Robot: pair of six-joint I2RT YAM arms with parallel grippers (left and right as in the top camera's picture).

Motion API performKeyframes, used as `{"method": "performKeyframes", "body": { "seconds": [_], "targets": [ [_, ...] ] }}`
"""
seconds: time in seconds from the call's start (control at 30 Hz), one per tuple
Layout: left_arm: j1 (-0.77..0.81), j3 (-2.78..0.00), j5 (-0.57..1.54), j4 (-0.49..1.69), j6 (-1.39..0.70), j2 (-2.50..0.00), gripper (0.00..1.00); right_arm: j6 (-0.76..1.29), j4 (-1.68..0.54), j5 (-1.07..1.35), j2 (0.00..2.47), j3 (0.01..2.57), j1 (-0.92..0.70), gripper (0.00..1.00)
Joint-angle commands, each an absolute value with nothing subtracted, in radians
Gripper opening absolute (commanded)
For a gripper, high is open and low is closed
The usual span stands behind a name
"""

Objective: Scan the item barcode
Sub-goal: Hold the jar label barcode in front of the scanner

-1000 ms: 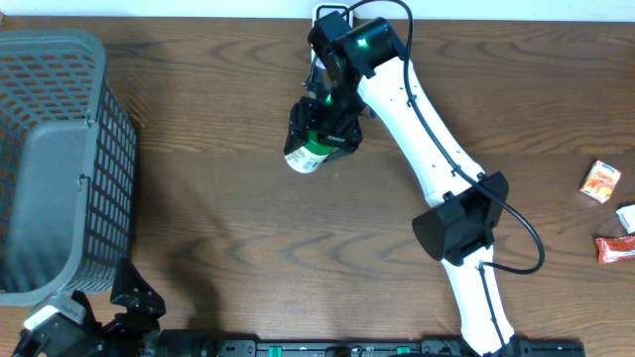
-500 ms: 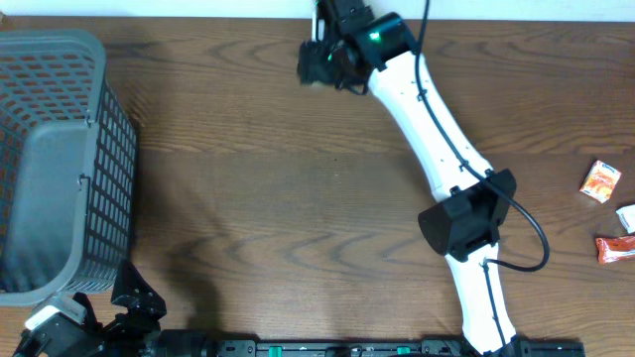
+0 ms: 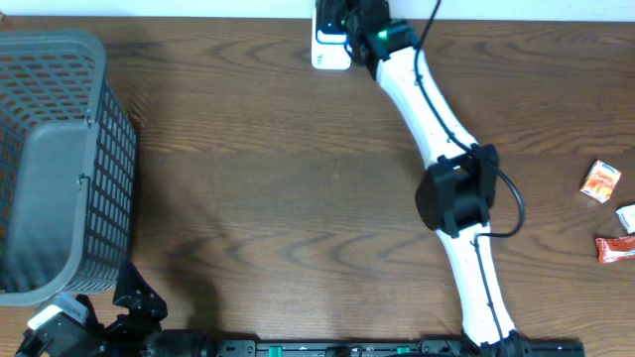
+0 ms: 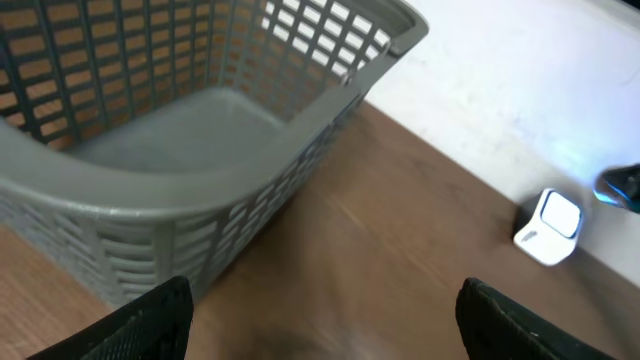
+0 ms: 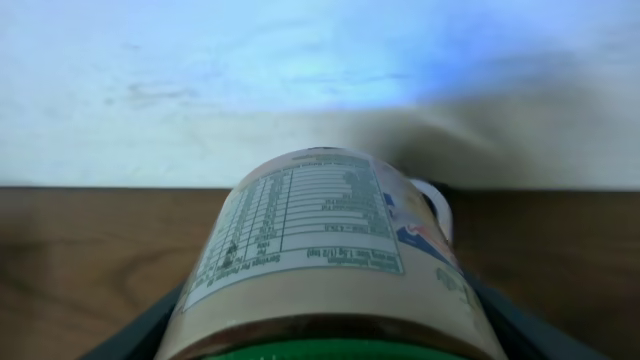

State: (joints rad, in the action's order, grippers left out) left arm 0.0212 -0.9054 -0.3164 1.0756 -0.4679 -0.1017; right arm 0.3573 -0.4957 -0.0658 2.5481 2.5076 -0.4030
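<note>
The item is a jar (image 5: 320, 250) with a beige nutrition label and a green lid. It lies sideways in my right gripper (image 5: 325, 335), which is shut on it, a dark finger (image 5: 135, 330) on each side. Its far end points at the white barcode scanner (image 5: 437, 205) at the wall. From overhead, the right gripper (image 3: 359, 18) sits at the back edge right beside the scanner (image 3: 330, 47), and the jar is hidden under the arm. My left gripper (image 4: 320, 320) is open and holds nothing, at the front left (image 3: 99, 317).
A grey mesh basket (image 3: 94, 149) stands at the left, and it shows close up in the left wrist view (image 4: 330, 110). Three snack packets (image 3: 600, 180) lie at the right edge. The right arm (image 3: 451, 193) stretches from the front across the table's middle.
My right arm has carried the jar from the table's middle up to the scanner at the back edge. The left arm has stayed still.
</note>
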Motion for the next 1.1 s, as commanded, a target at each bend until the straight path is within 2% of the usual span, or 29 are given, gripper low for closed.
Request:
{"method": "performKeyframes", "body": {
  "seconds": [0.0,0.43,0.87,1.07],
  "targets": [
    [0.017,-0.901,-0.315,1.087,-0.469,-0.094,0.84,0.309,-0.402,-0.120,2.570,2.524,-0.421,0.35],
    [0.017,-0.901,-0.315,1.105,-0.469,-0.094,0.84,0.205,-0.133,-0.236,2.716,2.524,-0.430,0.31],
    [0.017,-0.901,-0.315,1.107,-0.469,-0.094,0.84,0.184,-0.255,-0.246,2.722,2.524,-0.435,0.29],
    [0.017,-0.901,-0.315,1.107,-0.469,-0.094,0.85,0.148,-0.240,-0.245,2.719,2.524,-0.436,0.30]
  ]
}}
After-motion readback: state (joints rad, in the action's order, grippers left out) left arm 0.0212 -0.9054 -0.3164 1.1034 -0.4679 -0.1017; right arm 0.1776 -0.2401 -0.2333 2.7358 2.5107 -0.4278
